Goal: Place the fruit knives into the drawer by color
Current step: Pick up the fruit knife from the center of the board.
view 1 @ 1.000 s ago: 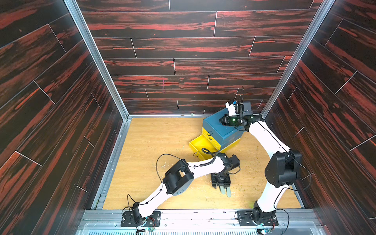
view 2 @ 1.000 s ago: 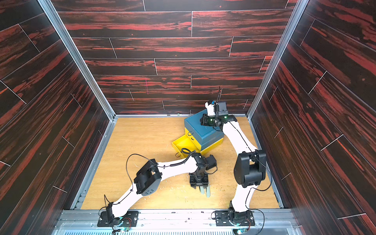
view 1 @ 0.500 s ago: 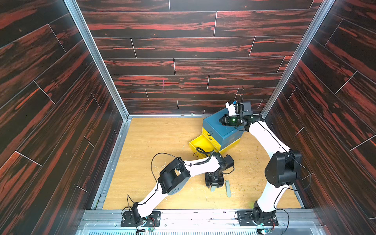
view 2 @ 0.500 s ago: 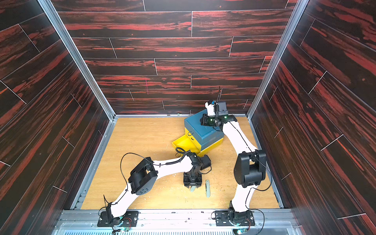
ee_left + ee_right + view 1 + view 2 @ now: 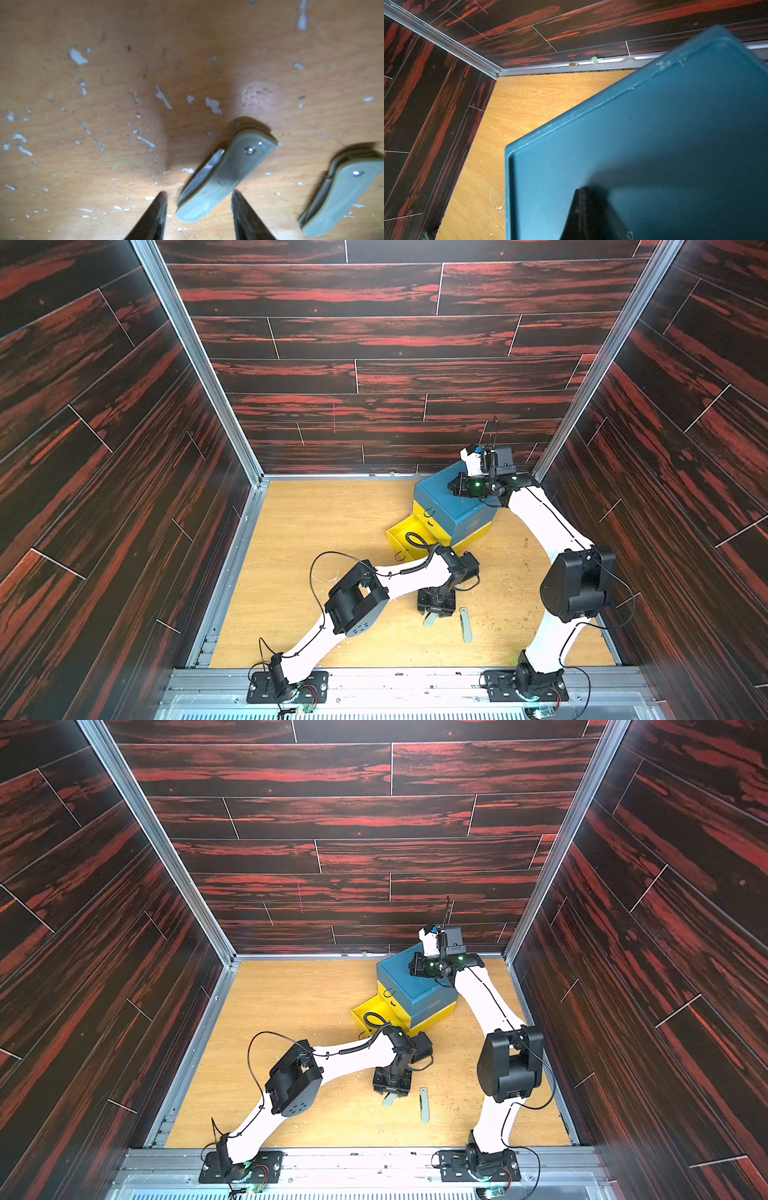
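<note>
Knife (image 5: 226,172) sits right under left pincer (image 5: 199,209) — grey-green, folded, flat on tabletop (image 5: 104,104). Its near end lies between the two fingertips (image 5: 158,214), long axis slanted across the gap, not square to it. Jaws about half open, holding nothing; closing as-is would likely catch it skewed. Second grey-green knife (image 5: 340,193) lies just beside, roughly parallel, toward robot's right. Left arm nearer both. Right pincer (image 5: 456,488) closed, empty, down on blue cabinet (image 5: 449,506) — yellow drawer (image 5: 401,537) stands open below.

Both top views look down from high over the whole floor (image 5: 332,531) (wrist views sit close).
</note>
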Controlling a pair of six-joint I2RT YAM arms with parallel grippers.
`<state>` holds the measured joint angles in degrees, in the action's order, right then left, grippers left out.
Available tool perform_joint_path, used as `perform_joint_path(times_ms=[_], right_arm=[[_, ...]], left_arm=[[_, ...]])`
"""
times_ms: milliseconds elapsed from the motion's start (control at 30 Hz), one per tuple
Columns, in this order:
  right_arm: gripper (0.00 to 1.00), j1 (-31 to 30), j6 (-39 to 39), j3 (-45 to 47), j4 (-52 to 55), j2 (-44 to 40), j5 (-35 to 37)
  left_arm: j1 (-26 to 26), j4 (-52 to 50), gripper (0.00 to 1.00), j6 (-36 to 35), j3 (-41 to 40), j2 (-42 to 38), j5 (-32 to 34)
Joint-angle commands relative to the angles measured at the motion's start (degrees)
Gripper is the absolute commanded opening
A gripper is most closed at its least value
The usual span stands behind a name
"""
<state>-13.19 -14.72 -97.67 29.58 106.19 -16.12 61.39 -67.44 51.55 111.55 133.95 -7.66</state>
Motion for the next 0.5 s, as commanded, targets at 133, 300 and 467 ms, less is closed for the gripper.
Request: perform_joint_path(times_ms=[133,300,467], right_arm=[[0.00,-0.1,0.3,3.6,17.6,6.1,4.3],[0.00,-0.2,0.2,3.6,17.5,6.1,4.0],[0.00,-0.1,0.2,3.7,17.5,6.0,4.2]], left_arm=[[-0.2,-3.1,0.53,-2.8,0.9,0.8,0.6],[0.0,-2.3,0.52,-4.1,1.0,0.8,0.2],[0.3,-2.0,0.52,-5.4,2.5,1.7,-0.2]])
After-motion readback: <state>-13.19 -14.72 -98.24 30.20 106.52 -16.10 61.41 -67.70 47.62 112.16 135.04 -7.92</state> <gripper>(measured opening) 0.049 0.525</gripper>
